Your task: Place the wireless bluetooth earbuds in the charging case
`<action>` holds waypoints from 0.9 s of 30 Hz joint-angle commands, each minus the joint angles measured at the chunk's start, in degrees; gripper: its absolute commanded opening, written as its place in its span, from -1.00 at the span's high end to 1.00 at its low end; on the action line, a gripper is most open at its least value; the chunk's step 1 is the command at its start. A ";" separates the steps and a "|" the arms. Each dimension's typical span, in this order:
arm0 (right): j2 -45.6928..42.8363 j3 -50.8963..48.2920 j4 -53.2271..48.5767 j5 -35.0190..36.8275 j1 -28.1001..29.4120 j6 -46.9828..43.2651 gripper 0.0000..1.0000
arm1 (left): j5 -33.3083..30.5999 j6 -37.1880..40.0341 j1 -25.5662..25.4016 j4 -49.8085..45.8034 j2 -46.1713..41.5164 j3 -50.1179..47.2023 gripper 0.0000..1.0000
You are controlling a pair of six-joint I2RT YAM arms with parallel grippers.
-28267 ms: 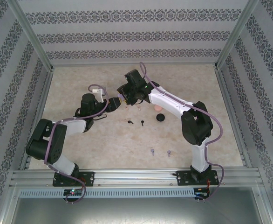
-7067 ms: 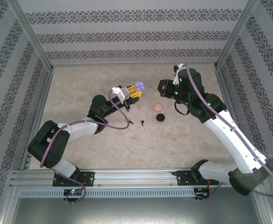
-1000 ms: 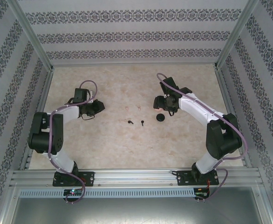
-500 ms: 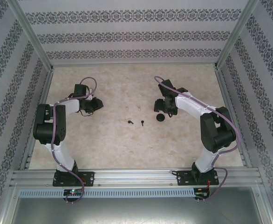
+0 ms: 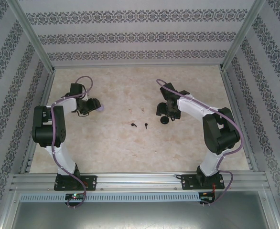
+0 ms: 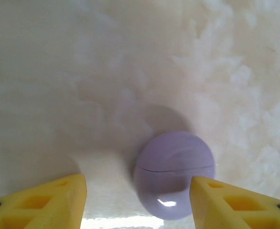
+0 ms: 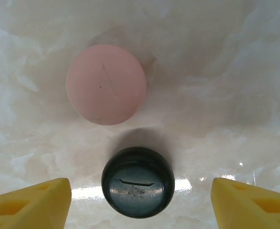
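A closed light purple charging case (image 6: 174, 174) rests on the table between my left gripper's (image 6: 139, 191) yellow fingers. The jaws stand apart, with a clear gap on the case's left, and its right side lies against or just short of the right finger (image 6: 235, 205). From above, this case (image 5: 100, 108) sits at the left gripper's (image 5: 94, 106) tip. My right gripper (image 7: 141, 200) hangs open over a closed black charging case (image 7: 138, 182), touching nothing. A closed pink charging case (image 7: 106, 84) lies just beyond it. Two pale pink earbuds (image 5: 130, 112) and two black earbuds (image 5: 134, 124) lie mid-table.
The marble-patterned table is walled by metal posts and patterned panels on three sides. Both arm bases are bolted to the rail at the near edge (image 5: 140, 181). The second black earbud (image 5: 145, 126) lies left of the black case (image 5: 165, 120).
My left gripper has opened and let go of the purple case, which now rests on the table. The right gripper has edged down toward the black case and opened much wider.
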 commanded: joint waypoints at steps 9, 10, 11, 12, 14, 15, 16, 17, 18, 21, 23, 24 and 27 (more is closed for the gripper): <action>0.30 -0.71 -1.52 3.47 1.16 3.02 -0.58 | -1.72 -3.10 0.34 -0.38 -13.79 0.74 -0.26; 0.46 -0.91 -1.41 3.29 1.34 3.11 -0.57 | -1.81 -3.61 -0.47 0.14 -15.39 0.61 -0.27; 0.56 -1.12 -1.14 3.19 1.58 3.28 -0.57 | -1.93 -4.06 -1.23 0.61 -16.54 0.53 -0.28; 0.77 -1.42 -0.94 3.13 1.81 3.42 -0.56 | -2.08 -4.63 -2.13 1.17 -17.80 0.48 -0.28; 1.32 -1.48 -0.86 2.98 2.40 3.79 -0.55 | -2.49 -5.65 -3.94 1.92 -19.68 0.39 -0.28; 1.63 -1.44 -0.91 3.15 2.78 4.02 -0.55 | -2.95 -6.09 -5.05 2.25 -20.65 0.52 -0.29; 2.09 -1.50 -0.91 3.39 3.00 4.25 -0.55 | -3.37 -6.57 -6.20 2.62 -21.40 0.65 -0.29; 2.44 -1.51 -0.82 3.57 3.19 4.41 -0.54 | -3.81 -6.88 -7.17 2.94 -21.97 0.74 -0.29; 2.96 -1.47 -0.82 3.70 3.33 4.60 -0.54 | -4.33 -7.17 -8.53 3.24 -22.69 0.97 -0.29; 4.29 -1.27 -0.70 4.25 3.51 4.87 -0.51 | -5.75 -7.81 -11.95 3.73 -23.88 1.89 -0.30; 4.95 -1.17 -0.56 4.66 3.48 4.96 -0.49 | -6.48 -7.99 -14.04 4.34 -24.44 2.56 -0.29; 5.20 -1.14 -0.56 4.74 3.49 4.96 -0.47 | -6.73 -8.12 -14.67 4.40 -24.61 2.86 -0.30; 5.73 -1.18 -0.38 5.33 3.42 4.69 -0.43 | -7.27 -8.16 -16.79 4.75 -24.82 3.87 -0.30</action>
